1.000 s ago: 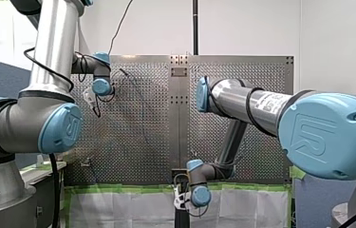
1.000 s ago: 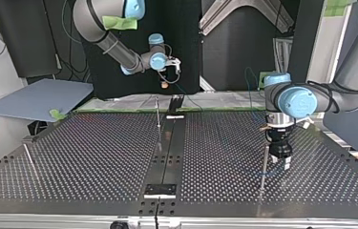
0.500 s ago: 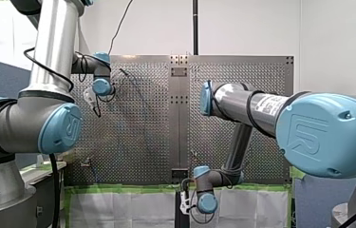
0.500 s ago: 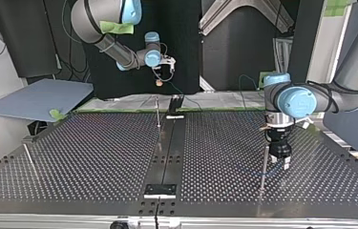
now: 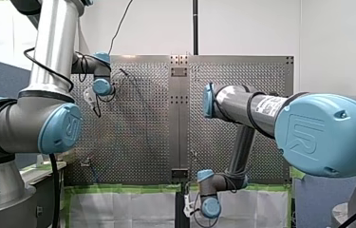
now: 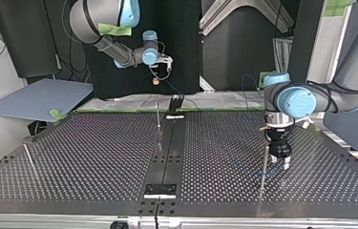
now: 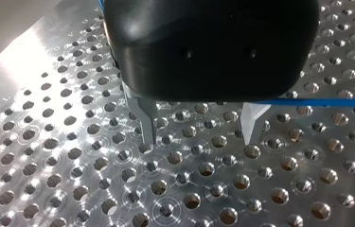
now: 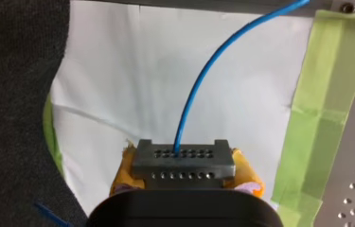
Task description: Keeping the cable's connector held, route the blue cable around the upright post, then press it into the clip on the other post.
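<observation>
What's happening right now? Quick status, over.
Right gripper shut on connector, held up beyond the table. Left gripper open, low over table, blue cable passing beside it. Nothing blocking in sight.

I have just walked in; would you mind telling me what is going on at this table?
My right claw is shut on the grey connector of the blue cable, held up past the edge of the perforated table, over a white sheet. My left claw hangs open just above the table beside an upright post, nothing between its fingers; the cable runs past one of them.
</observation>
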